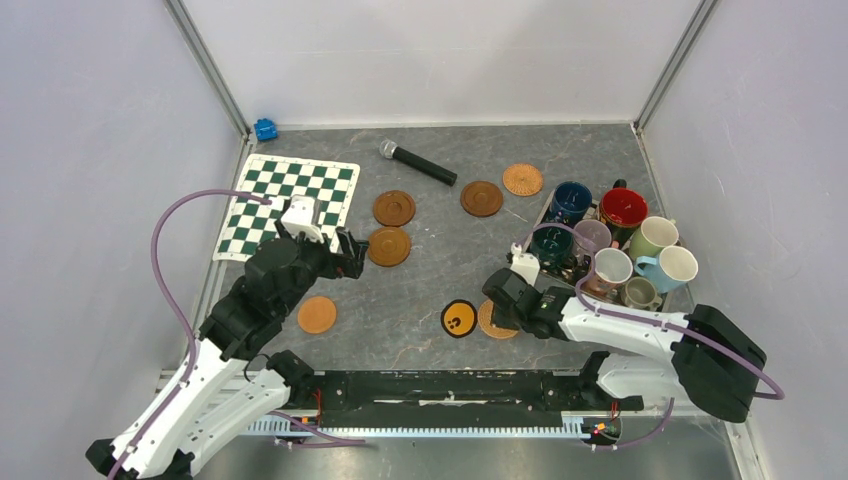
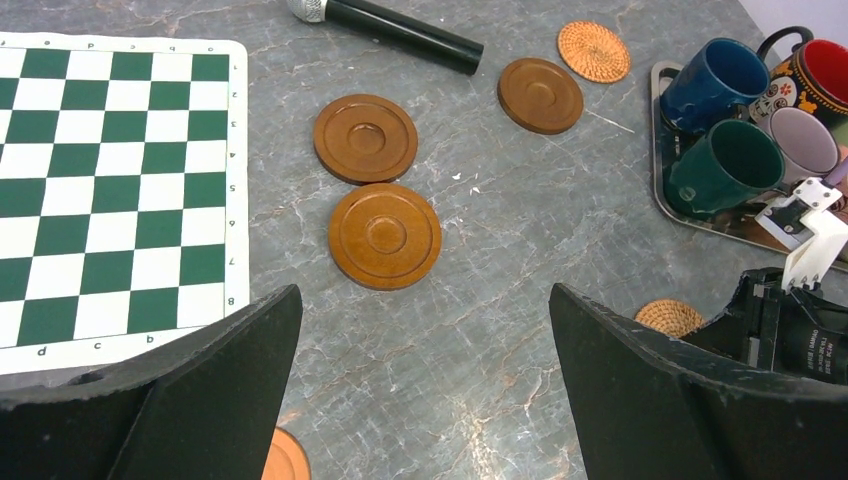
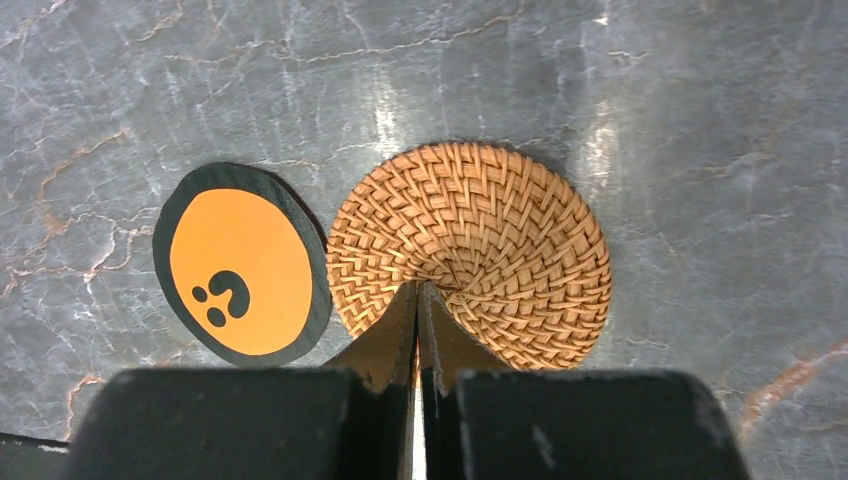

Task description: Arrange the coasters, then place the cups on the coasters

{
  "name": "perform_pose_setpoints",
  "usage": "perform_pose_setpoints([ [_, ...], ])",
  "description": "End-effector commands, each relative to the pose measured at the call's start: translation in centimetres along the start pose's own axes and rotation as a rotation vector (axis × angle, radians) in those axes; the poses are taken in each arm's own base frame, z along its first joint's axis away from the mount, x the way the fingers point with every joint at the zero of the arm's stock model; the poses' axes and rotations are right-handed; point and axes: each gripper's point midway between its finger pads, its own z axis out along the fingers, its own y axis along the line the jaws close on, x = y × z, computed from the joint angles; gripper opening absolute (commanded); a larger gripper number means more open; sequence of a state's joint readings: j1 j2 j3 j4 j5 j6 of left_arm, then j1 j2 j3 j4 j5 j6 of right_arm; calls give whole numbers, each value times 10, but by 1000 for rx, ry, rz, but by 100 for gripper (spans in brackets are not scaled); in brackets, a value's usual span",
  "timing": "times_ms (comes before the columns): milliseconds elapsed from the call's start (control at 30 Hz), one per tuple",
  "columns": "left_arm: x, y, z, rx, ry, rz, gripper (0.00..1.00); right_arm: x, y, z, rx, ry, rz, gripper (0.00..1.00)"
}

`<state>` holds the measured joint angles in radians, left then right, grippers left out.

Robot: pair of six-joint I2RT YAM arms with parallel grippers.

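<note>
While the left hand (image 2: 422,320) gapes, right hand (image 3: 417,292) points down, pinched.

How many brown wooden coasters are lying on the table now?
3. One wooden coaster lies right of the chequered mat, a second just nearer the robot, a third beside the microphone. Another may lie hidden.

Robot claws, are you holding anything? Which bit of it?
Nothing is held. The right gripper is shut with nothing in it, its tip over the middle of the woven coaster; whether it touches is unclear. The left gripper is open and empty.
</note>
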<state>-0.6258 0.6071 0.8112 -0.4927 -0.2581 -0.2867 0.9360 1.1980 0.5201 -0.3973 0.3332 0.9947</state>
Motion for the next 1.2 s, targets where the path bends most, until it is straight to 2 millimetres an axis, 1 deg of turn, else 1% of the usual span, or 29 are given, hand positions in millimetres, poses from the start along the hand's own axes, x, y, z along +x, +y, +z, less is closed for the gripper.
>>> perform_pose_setpoints([
  [0, -3, 0, 3, -5, -8, 29, 100, 4, 13, 2, -54, 18, -23, 0],
  [67, -1, -1, 5, -5, 2, 24, 100, 4, 9, 3, -41, 15, -34, 0],
  [300, 10, -1, 15, -38, 72, -30, 100, 4, -33, 0, 119, -21, -72, 0],
  [433, 26, 4, 23, -96, 137, -81, 100, 5, -45, -1, 133, -45, -69, 0],
  [567, 43, 16, 28, -203, 204, -135, 100, 0, -57, -3, 165, -69, -86, 0],
  [633, 51, 25, 28, -271, 229, -158, 100, -5, -56, -5, 162, -85, -101, 0],
  [667, 54, 29, 28, -301, 239, -166, 100, -8, -53, -6, 148, -92, -114, 0],
  [700, 57, 34, 28, -337, 245, -176, 100, -11, -46, -8, 119, -97, -129, 0],
  [733, 61, 38, 29, -366, 250, -182, 100, -15, -35, -10, 69, -104, -154, 0],
  [833, 75, 51, 30, -446, 253, -194, 100, -33, -8, -21, -46, -155, -181, 0],
  [900, 87, 59, 32, -488, 266, -198, 93, -46, 6, -31, -101, -196, -193, 0],
  [967, 99, 68, 33, -537, 284, -215, 81, -56, 19, -40, -146, -222, -221, 2],
  [1033, 112, 78, 35, -598, 301, -270, 61, -63, 31, -49, -199, -238, -265, 3],
  [1100, 127, 88, 36, -646, 333, -346, 41, -66, 36, -53, -224, -251, -279, 2],
  [1133, 136, 94, 35, -670, 353, -393, 28, -67, 38, -55, -236, -257, -283, 2],
  [1167, 147, 101, 33, -699, 377, -459, 20, -68, 39, -56, -247, -265, -282, 1],
])
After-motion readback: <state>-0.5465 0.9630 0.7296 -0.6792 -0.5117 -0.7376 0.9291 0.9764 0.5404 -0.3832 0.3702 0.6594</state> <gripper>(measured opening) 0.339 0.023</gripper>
